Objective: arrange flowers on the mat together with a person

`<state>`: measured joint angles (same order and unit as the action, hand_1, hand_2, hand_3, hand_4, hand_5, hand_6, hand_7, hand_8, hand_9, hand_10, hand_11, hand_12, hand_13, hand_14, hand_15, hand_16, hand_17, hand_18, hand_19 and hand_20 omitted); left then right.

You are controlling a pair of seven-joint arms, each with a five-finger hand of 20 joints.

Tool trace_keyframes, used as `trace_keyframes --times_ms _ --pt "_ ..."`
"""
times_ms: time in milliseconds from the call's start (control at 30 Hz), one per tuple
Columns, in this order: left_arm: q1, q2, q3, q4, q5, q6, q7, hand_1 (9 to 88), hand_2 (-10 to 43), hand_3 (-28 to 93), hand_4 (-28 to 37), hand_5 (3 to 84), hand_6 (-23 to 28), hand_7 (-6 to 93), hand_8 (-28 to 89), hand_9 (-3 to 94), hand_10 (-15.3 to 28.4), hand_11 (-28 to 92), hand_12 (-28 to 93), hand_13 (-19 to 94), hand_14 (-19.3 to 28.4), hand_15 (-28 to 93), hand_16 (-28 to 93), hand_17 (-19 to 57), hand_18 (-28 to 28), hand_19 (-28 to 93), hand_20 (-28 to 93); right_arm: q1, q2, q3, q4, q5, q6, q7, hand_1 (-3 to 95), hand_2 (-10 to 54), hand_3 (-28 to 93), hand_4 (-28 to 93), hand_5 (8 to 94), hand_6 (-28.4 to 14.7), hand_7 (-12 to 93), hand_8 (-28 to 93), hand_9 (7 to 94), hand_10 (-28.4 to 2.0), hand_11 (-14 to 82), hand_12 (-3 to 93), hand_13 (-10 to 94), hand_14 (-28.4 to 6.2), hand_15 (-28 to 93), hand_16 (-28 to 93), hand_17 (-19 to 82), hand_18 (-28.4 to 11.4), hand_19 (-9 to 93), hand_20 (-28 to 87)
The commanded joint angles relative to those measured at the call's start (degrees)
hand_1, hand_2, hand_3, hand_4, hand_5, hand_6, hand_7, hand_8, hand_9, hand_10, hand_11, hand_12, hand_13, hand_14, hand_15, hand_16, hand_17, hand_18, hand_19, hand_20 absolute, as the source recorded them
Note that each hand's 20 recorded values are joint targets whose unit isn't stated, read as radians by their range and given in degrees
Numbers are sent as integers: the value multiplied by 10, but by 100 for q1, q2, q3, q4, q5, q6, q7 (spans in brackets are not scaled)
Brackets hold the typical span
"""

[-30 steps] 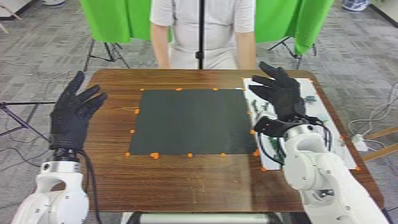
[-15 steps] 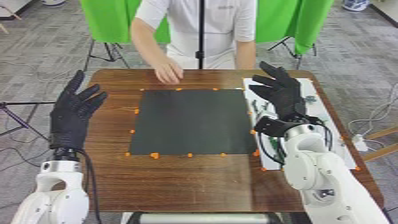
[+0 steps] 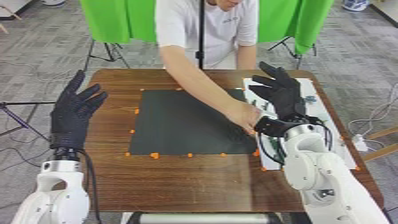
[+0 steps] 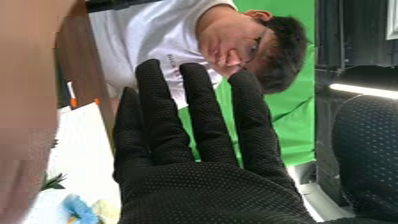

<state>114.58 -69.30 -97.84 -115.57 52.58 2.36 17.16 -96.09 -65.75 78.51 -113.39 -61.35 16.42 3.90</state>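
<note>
The right hand (image 3: 282, 95) is held above the sheet (image 3: 342, 162), its fingers straight and spread apart, with nothing gripped. Just beside it, near the mat's right edge, a person's hand (image 3: 240, 115) is stretched across the mat (image 3: 178, 125) toward the sheet; whether anything is grasped by it cannot be told. The flowers are kept on the sheet, along the table's right edge: green stems (image 3: 274, 144) are seen there, and in the right wrist view leaves (image 4: 55, 181), a blue flower (image 4: 80, 207) and a yellow flower (image 4: 107, 212) are shown. Farther off, the left hand (image 3: 71, 115) is held up by the table's left edge, its fingers loosely parted and nothing carried.

The task is judged to be at its very start. The mat and the supply are set out, but the arrangement itself is left to be made. A first flower is probably about to be picked by the person, and the robot's share is left to be done after that.
</note>
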Motion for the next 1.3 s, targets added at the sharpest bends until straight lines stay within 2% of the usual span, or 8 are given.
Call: trace_keyframes --times_ms 33,567,600,633,1100,1133,1167,1300 --pt "67 28 34 -22 -21 95 20 202 86 712 -283 268 38 104 -84 316 170 188 120 246 233 382 -40 -90 259 520 35 -29 -32 6 -54 -28 -35 -5 90 130 778 -246 400 -5 157 -130 461 -161 123 139 353 -202 273 152 42 -193 380 163" --pt "143 -6 9 -58 -22 111 -20 202 87 710 -283 268 38 107 -85 316 172 188 119 246 234 381 -38 -89 259 520 34 -73 -82 58 -55 -61 -136 68 91 130 778 -246 400 -4 158 -130 462 -161 123 138 352 -203 274 150 42 -193 380 162" --pt "95 -3 18 -28 -16 89 -18 202 87 711 -283 268 38 107 -85 315 171 188 119 246 233 381 -38 -89 259 520 34 -68 -59 45 -55 -44 -104 28 91 131 778 -246 400 -4 158 -130 462 -161 123 138 352 -203 274 150 41 -193 380 161" --pt "134 -6 9 -51 -18 100 -23 202 87 712 -283 268 38 107 -85 315 172 187 119 246 233 382 -38 -89 259 521 34 -79 -76 55 -59 -59 -122 62 91 130 778 -246 400 -4 159 -130 462 -160 123 138 352 -203 274 150 41 -194 381 162" --pt "38 -3 25 -6 -5 58 -17 202 86 712 -283 269 38 107 -86 316 173 187 120 246 233 380 -39 -89 259 520 34 -60 -39 37 -65 -23 -53 -15 90 129 781 -245 399 -4 158 -130 461 -160 124 138 353 -202 275 150 41 -193 380 161" --pt "73 28 37 -26 -38 109 28 202 86 712 -283 269 38 107 -86 316 173 187 120 246 233 380 -38 -89 259 520 34 -41 -59 44 -48 -43 -101 0 91 129 781 -245 399 -4 158 -130 461 -160 123 138 353 -202 274 150 41 -193 380 161" --pt "29 -6 28 -1 -8 56 -11 202 86 712 -283 269 38 107 -85 316 173 188 121 246 233 380 -38 -89 259 520 34 -59 -36 37 -62 -23 -59 -23 90 129 781 -245 399 -4 158 -130 461 -161 123 138 353 -202 274 150 42 -193 380 161" --pt "39 2 28 -4 -12 67 3 203 86 711 -283 268 38 106 -85 316 173 188 120 246 234 380 -37 -89 259 520 34 -57 -39 39 -57 -22 -57 -32 91 129 781 -246 400 -5 158 -130 462 -160 123 138 353 -202 274 150 41 -193 381 161"
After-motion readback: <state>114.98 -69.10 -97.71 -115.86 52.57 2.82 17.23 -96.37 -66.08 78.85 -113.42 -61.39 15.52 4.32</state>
